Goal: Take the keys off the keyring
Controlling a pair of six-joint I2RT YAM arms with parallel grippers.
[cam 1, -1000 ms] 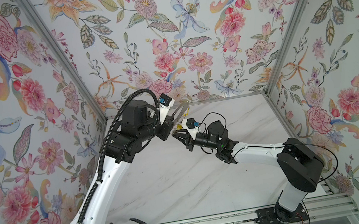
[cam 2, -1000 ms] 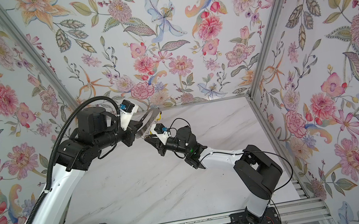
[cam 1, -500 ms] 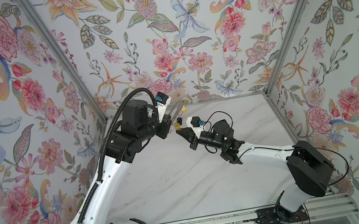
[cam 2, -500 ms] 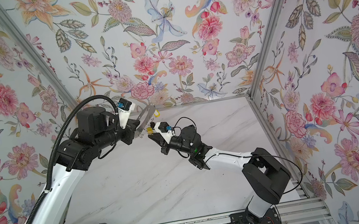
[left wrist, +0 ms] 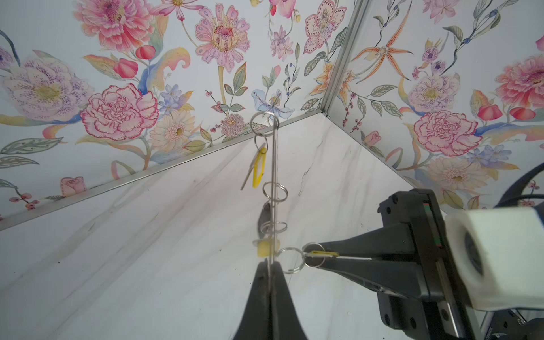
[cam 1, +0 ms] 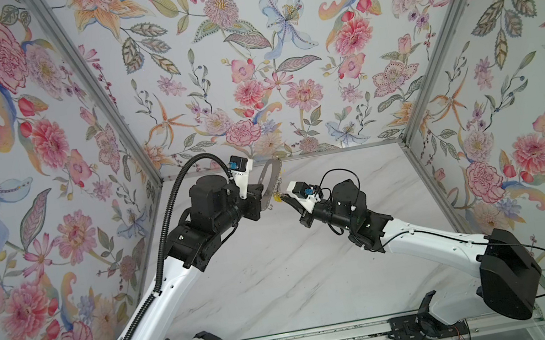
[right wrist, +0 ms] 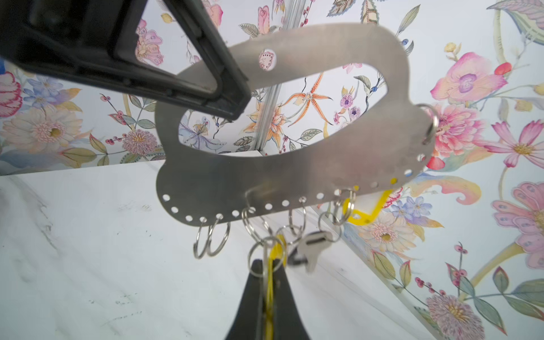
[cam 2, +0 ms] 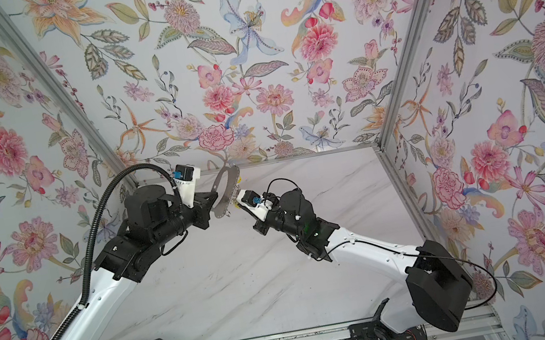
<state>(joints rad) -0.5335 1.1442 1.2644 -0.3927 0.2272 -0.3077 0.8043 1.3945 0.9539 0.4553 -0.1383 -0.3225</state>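
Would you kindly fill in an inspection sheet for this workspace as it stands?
Surface: white marble-look tabletop, bare.
Job's things: flat grey metal keyring plate with large oval opening, held aloft; silver keys with yellow tags hang from its split rings.
Clutter: nothing seen.
Grippers: left pincer shut on the plate; right pincer shut on one tagged key.
Cables: black corrugated conduit on left arm; thin black cable on right.
Surroundings: floral-papered walls, aluminium frame posts.

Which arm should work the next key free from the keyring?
Right. The right gripper is shut on a yellow-tagged key hanging from the keyring, which the left gripper clamps above the table.
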